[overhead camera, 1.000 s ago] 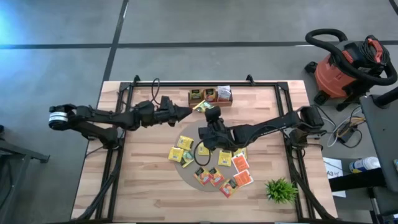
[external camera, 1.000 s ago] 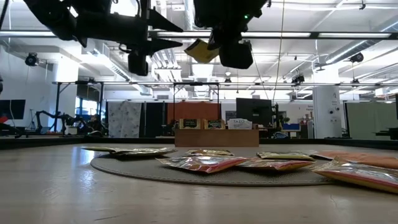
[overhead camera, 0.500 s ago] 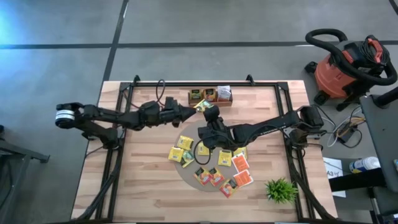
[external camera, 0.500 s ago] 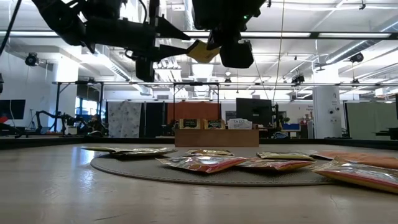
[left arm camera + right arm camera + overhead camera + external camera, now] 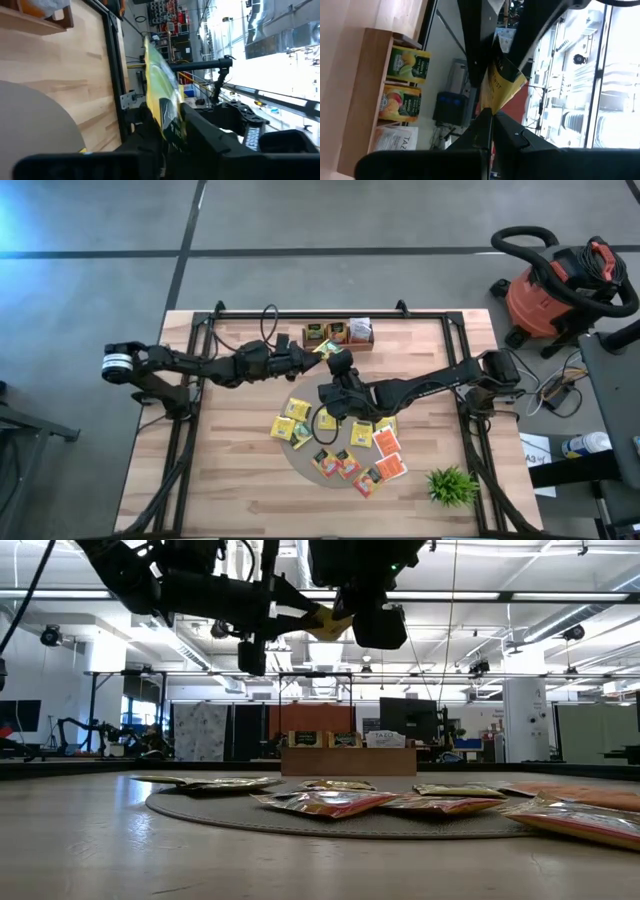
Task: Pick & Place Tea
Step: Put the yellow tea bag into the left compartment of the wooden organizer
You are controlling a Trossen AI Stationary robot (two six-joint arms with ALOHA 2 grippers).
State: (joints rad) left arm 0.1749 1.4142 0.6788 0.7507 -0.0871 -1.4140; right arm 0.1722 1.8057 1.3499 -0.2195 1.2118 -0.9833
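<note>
A yellow tea packet (image 5: pixel 322 350) hangs in the air over the table's far middle, in front of the wooden tray (image 5: pixel 338 340). My right gripper (image 5: pixel 335 359) is shut on it from the right. My left gripper (image 5: pixel 312 354) reaches in level from the left and is closing on the packet's other side (image 5: pixel 159 75). Several more tea packets, yellow and orange-red (image 5: pixel 345 445), lie flat on a round grey mat (image 5: pixel 303 462) under the right arm. My left gripper has the yellow packet's left-hand edge (image 5: pixel 168 119) between its two fingers (image 5: pixel 146 134), coming level from the table's left. The packet stands on edge, clear of the table. My right gripper pinches the packet's opposite edge (image 5: pixel 492 106) between its two shut fingers, coming from the table's right and slanting slightly down. The packet (image 5: pixel 328 622) sticks out beyond the fingertips, held high above the mat.
The wooden tray at the far edge holds standing packets (image 5: pixel 405 65) in its compartments. A small green plant (image 5: pixel 450 485) stands at the near right corner. Black frame rails (image 5: pixel 190 410) run along the table's sides. A red shop vacuum (image 5: pixel 550 290) stands off the table.
My left gripper has moved toward the table's right, up to the packet held by the right gripper, and its fingers have narrowed around the packet's free edge. The right gripper and the packet have kept still.
</note>
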